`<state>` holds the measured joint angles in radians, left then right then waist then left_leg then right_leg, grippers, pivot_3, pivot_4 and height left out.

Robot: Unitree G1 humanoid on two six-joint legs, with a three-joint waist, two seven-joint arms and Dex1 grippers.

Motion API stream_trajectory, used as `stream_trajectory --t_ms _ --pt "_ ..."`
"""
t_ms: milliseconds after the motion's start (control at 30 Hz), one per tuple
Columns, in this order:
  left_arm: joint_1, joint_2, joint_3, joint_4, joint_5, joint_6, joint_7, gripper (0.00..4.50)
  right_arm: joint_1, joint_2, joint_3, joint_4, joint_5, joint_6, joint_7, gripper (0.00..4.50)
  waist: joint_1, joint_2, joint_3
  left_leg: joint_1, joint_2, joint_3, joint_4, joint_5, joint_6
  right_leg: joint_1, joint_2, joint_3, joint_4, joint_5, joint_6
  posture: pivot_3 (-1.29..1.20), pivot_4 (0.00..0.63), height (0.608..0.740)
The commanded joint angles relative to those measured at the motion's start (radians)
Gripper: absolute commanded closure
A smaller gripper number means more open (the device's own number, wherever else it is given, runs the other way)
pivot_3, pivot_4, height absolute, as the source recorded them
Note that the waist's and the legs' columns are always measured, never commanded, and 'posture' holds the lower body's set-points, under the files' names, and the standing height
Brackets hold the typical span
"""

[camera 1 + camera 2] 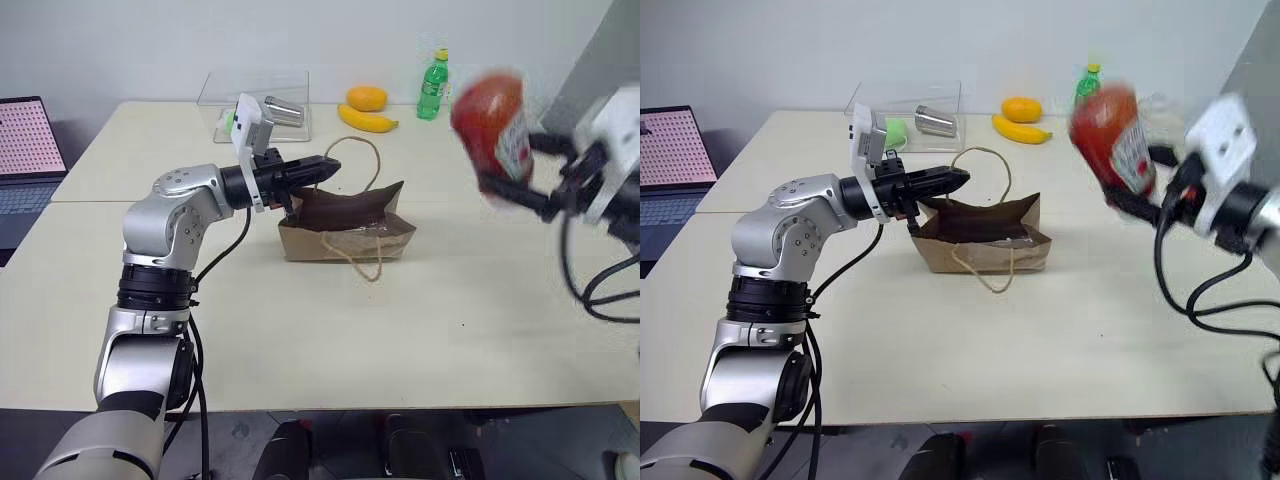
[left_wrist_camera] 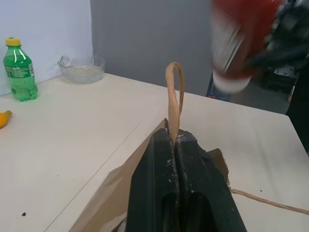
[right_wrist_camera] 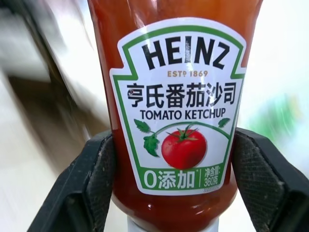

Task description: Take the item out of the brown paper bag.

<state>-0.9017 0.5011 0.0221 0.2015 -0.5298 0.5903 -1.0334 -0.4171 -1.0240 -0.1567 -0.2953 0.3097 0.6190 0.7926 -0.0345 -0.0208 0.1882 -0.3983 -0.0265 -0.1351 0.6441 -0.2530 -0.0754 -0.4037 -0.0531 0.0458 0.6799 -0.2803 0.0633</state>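
The brown paper bag (image 1: 345, 228) stands at the middle of the table with its mouth open. My left gripper (image 1: 318, 168) reaches over the bag's left rim and is shut on one thin tan loop handle (image 2: 174, 96), holding it upright. The other handle (image 1: 368, 262) droops down the bag's front. The item, a red ketchup bottle (image 1: 492, 125) with a white-and-green label, hangs in the air to the right of the bag and well above the table. My right gripper (image 1: 505, 190) is shut on it, with a black pad (image 3: 99, 179) on each side of the bottle's body (image 3: 176, 111).
At the table's far edge are a green soda bottle (image 1: 433, 86), a banana (image 1: 367, 120), an orange fruit (image 1: 367, 97) and a clear box (image 1: 255, 100) holding a metal can (image 1: 283, 110). A laptop (image 1: 30, 150) sits far left, and a glass bowl (image 2: 82, 68) at the far right.
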Motion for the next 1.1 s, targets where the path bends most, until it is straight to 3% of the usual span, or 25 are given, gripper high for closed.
stream_trajectory --t_ms 33,133,333,367,433,667,767,867,1000,1100 --pt "-0.023 -0.006 0.012 -0.024 -0.008 -0.004 0.001 4.50 0.048 -0.058 0.133 0.097 -0.199 -0.218 0.023 1.38 -0.010 0.000 0.000 -0.001 0.001 0.000 0.000 0.000 0.000 -0.001 0.000 0.000 0.000 0.000 0.000 0.00 0.150 0.740" --pt "-0.021 -0.010 0.013 -0.024 -0.007 -0.008 -0.002 4.50 0.058 -0.063 0.232 0.185 -0.317 -0.317 0.018 1.38 -0.025 0.001 0.001 0.000 0.002 0.001 0.000 0.000 0.000 -0.002 0.000 0.000 0.001 0.000 0.000 0.00 0.150 0.740" --pt "-0.018 -0.018 0.011 -0.023 -0.002 -0.018 -0.003 4.50 0.067 -0.049 0.277 0.237 -0.376 -0.371 0.051 1.38 -0.026 0.002 0.001 -0.001 0.002 0.000 0.000 0.000 -0.001 -0.002 0.000 0.000 0.000 0.000 0.000 0.00 0.150 0.740" --pt "-0.017 -0.018 0.010 -0.021 0.000 -0.020 -0.003 4.50 0.075 -0.050 0.275 0.238 -0.377 -0.373 0.062 0.67 -0.025 0.002 0.001 -0.001 0.001 0.000 0.000 0.000 -0.001 -0.001 0.000 0.000 0.000 0.000 0.000 0.00 0.150 0.740" --pt "-0.016 -0.018 0.009 -0.019 0.002 -0.024 -0.003 4.50 0.094 -0.055 0.259 0.229 -0.368 -0.372 0.081 0.02 -0.021 0.002 0.001 -0.001 0.001 0.000 0.001 0.000 -0.001 -0.001 0.000 0.000 0.000 0.000 0.000 0.00 0.150 0.740" --pt "-0.016 -0.027 0.008 -0.006 0.016 -0.050 0.000 4.50 0.233 -0.092 0.019 0.054 -0.243 -0.285 0.148 0.02 -0.011 0.002 0.001 -0.001 0.001 -0.001 0.001 0.000 -0.001 -0.001 0.000 0.000 0.000 0.000 0.000 0.00 0.150 0.740" --pt "-0.017 -0.028 0.014 0.006 0.023 -0.066 0.004 4.50 0.333 0.023 -0.152 -0.189 -0.047 -0.148 0.123 0.02 -0.010 0.002 0.001 -0.001 0.001 -0.001 0.001 0.000 0.000 0.000 0.000 0.000 0.000 0.000 0.000 0.00 0.150 0.740" --pt "-0.021 -0.013 0.007 0.023 0.048 -0.088 -0.005 4.50 0.358 0.191 -0.186 -0.420 0.121 -0.001 -0.007 0.02 -0.013 0.002 0.001 -0.001 0.003 -0.002 0.001 0.000 0.000 0.000 0.002 -0.001 0.001 0.000 0.000 0.00 0.150 0.740" --pt "-0.043 0.032 0.002 0.046 0.097 -0.145 -0.027 3.58 0.305 0.474 0.011 -0.571 0.157 0.067 -0.259 0.00 -0.016 0.002 0.001 0.000 0.002 -0.002 0.001 0.000 -0.001 0.000 0.002 0.000 0.002 0.000 0.000 0.00 0.150 0.740" --pt "-0.032 0.070 0.009 0.033 0.110 -0.160 -0.035 2.69 0.268 0.545 0.115 -0.533 0.090 0.054 -0.321 0.00 -0.019 0.002 0.001 0.000 0.002 -0.001 0.002 0.001 -0.001 0.000 0.002 0.000 0.001 0.000 0.000 0.00 0.150 0.740"
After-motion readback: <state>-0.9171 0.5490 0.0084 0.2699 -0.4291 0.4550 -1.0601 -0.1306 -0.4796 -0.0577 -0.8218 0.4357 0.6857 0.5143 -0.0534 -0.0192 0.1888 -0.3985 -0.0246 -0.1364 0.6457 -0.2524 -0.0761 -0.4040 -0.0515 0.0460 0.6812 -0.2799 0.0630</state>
